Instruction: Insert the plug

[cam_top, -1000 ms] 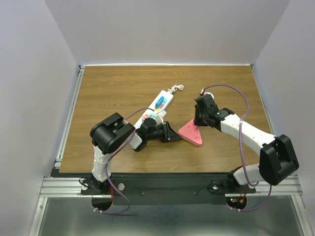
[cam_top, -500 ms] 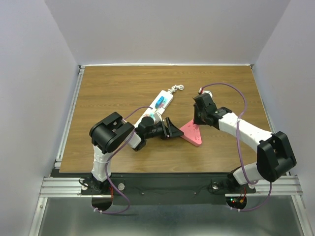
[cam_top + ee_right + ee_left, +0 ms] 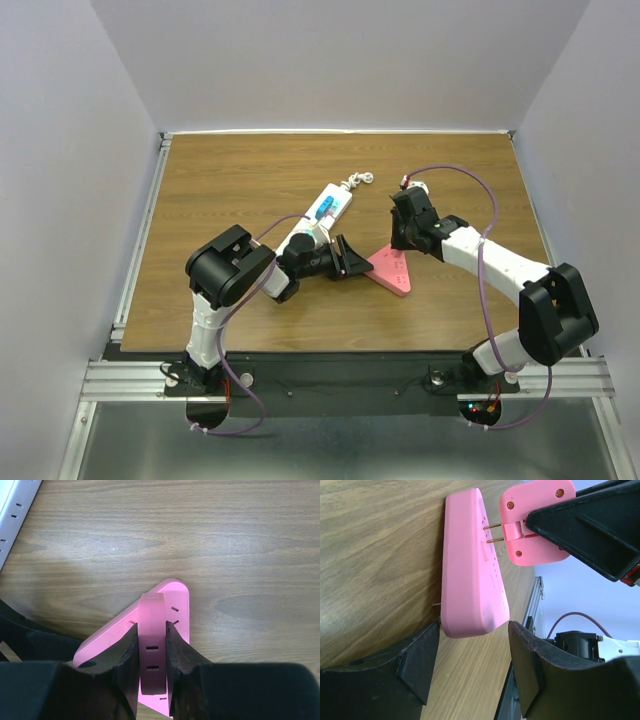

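Note:
A pink triangular power strip lies flat on the wooden table. My right gripper is shut on a pink plug and holds it right above the strip. In the left wrist view the plug has its two metal prongs touching the strip's face, with a small gap between plug body and strip. My left gripper is open and low on the table. One end of the strip sits just in front of its fingers.
A white power strip with blue and coloured parts lies left of the pink one, its cord end behind it. It also shows in the right wrist view. Purple cables run along both arms.
My left gripper has moved only slightly back. My right gripper with the plug has shifted slightly left and back.

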### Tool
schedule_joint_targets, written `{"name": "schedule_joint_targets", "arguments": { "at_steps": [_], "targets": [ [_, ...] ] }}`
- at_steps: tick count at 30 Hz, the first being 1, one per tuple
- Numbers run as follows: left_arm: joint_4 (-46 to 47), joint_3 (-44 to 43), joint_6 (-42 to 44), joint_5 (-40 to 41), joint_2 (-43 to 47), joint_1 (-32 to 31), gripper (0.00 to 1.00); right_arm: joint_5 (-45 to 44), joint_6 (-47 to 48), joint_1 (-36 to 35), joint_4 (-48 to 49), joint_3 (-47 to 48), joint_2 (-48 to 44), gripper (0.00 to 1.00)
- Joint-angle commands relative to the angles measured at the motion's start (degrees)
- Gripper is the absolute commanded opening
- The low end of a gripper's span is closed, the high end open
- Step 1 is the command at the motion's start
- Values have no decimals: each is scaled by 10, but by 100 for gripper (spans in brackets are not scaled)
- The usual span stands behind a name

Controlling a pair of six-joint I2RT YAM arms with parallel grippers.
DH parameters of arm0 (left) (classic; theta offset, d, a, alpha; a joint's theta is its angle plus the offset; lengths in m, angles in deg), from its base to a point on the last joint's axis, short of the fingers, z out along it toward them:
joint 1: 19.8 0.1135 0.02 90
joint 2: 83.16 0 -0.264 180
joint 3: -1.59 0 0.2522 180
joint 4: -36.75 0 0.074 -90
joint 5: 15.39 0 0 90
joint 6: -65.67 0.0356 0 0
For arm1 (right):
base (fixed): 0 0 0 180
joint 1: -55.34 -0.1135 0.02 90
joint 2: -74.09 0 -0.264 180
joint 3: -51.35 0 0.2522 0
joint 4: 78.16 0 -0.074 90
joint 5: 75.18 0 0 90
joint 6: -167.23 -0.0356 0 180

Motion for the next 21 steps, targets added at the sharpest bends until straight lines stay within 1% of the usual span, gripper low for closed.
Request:
{"name": "schedule_joint_targets", "arguments": {
  "at_steps": [1, 4, 5, 7, 9, 10, 12, 13, 18, 21],
  "targets": [
    [4, -27, 10, 1, -3, 2, 66, -4, 5, -3, 23, 17, 4, 0],
    [-1, -34, 10, 0, -7, 2, 63, -11, 7, -3, 24, 15, 3, 0],
    [-1, -36, 11, 2, -9, 2, 60, -12, 8, -3, 25, 13, 3, 1],
    [-3, -39, 8, 2, -12, 2, 57, -13, 12, 1, 26, 12, 3, 1],
    [-5, -41, 8, 4, -15, 2, 51, -13, 14, 7, 28, 10, 2, 0],
    [-8, -43, 8, 4, -16, 3, 46, -11, 15, 11, 30, 9, 1, 1],
    [-7, -44, 5, 3, -19, 3, 42, -5, 17, 17, 32, 8, -1, 0],
    [-7, -44, 5, 3, -20, 3, 38, -4, 19, 19, 34, 7, -3, 0],
    [-9, -44, 4, 2, -20, 4, 31, -2, 21, 28, 34, 5, -12, 0],
    [-8, -43, 3, 2, -17, 6, 30, 5, 22, 36, 34, 0, -17, 1]
  ]
}}
